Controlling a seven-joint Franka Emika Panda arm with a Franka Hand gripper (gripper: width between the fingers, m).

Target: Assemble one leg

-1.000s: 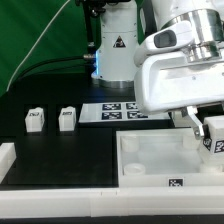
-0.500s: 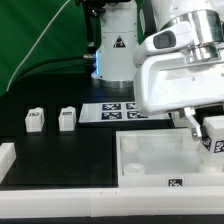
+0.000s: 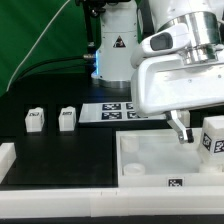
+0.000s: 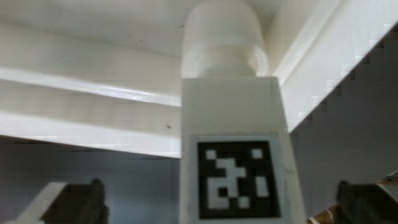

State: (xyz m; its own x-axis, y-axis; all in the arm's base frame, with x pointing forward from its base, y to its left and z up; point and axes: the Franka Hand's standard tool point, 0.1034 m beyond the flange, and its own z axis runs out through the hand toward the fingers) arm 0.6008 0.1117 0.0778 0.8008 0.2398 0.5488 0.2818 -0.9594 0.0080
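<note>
One leg (image 3: 213, 138), a white block with a black-and-white tag, stands at the right side of the large white tray part (image 3: 150, 160) in the exterior view. My gripper (image 3: 197, 130) is open around it. One dark finger (image 3: 180, 129) shows on the leg's left and the other is hidden. In the wrist view the leg (image 4: 235, 150) sits midway between my gripper's (image 4: 228, 203) wide-apart fingertips (image 4: 79, 200), touching neither, its rounded end pointing away at the tray's wall. I cannot tell whether it sits in a corner socket.
Two more legs (image 3: 35, 120) (image 3: 68, 119) stand on the black table at the exterior view's left. The marker board (image 3: 112, 108) lies behind the tray. A white rail (image 3: 60, 198) runs along the front edge. The robot base (image 3: 115, 45) stands at the back.
The jaws have opened and let go of the leg. The visible finger has moved to the exterior view's left, away from the leg, which stands where it was.
</note>
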